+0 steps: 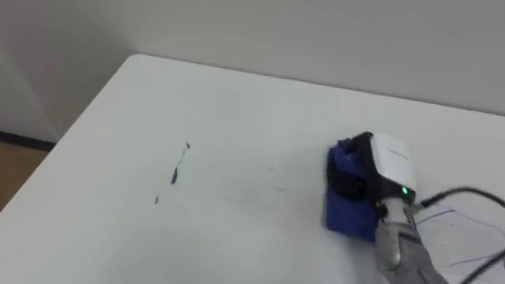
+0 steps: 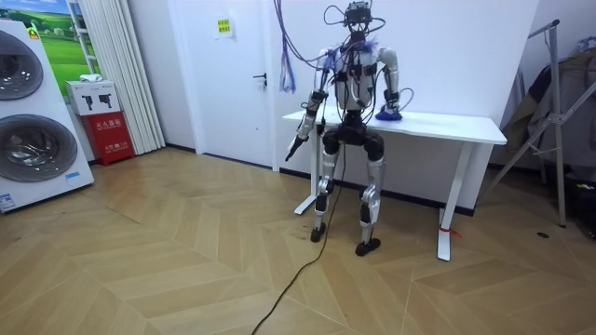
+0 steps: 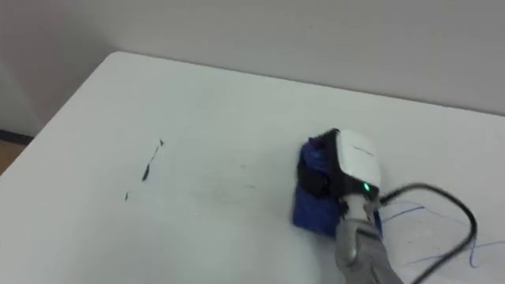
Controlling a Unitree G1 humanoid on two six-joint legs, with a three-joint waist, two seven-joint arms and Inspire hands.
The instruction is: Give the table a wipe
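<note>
Left eye: right hand (image 1: 371, 170) curled down onto blue cloth (image 1: 343, 217), cloth flat on white surface (image 1: 237, 102), well right of dark marks (image 1: 175, 170).
Room: left hand (image 2: 296, 146) hanging low, open.
Right eye: keep pressure even, sweep left through marks.

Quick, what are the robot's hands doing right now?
Left hand: hangs at its side, open.
Right hand: lies on the blue folded cloth on the white table; gripper shut.
</note>
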